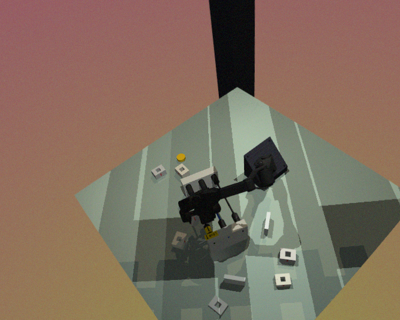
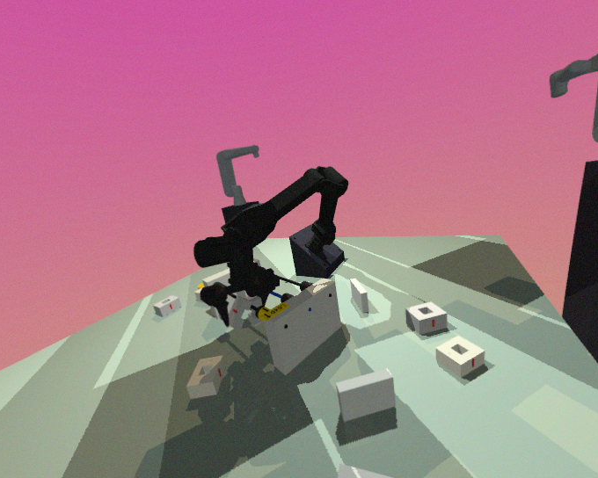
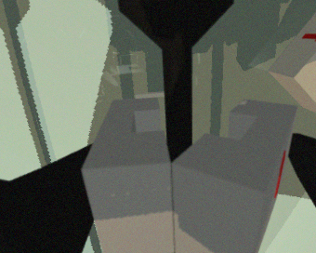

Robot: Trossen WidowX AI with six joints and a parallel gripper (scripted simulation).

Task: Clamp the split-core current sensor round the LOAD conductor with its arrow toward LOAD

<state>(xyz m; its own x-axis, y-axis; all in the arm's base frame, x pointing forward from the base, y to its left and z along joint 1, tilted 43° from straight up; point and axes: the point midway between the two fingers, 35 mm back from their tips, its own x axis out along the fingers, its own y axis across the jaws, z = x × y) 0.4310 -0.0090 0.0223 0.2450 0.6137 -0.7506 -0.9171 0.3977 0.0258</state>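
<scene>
The grey-white split-core sensor (image 3: 129,191) (image 2: 249,299) sits at the conductor between my fingers. In the wrist view its halves meet nearest the camera and splay apart at the far side, so it looks open. A red mark shows on its right side; its arrow direction is unreadable. The black conductor (image 3: 177,93) runs into the gap between the halves. The yellow LOAD marker (image 1: 212,235) (image 2: 276,310) is on the front terminal block. My gripper (image 3: 199,143) (image 2: 244,303) is open, with a finger at each side of the sensor. In the top view the arm hides most of the sensor.
The front terminal block (image 1: 227,244) (image 2: 304,329) and rear block (image 1: 199,177) hold three parallel conductors, one blue (image 1: 218,216). White square-holed blocks, including one (image 1: 179,240) (image 2: 205,377) near the gripper, stand around. A yellow disc (image 1: 180,157) lies behind, and a grey slab (image 1: 234,280) (image 2: 366,395) in front.
</scene>
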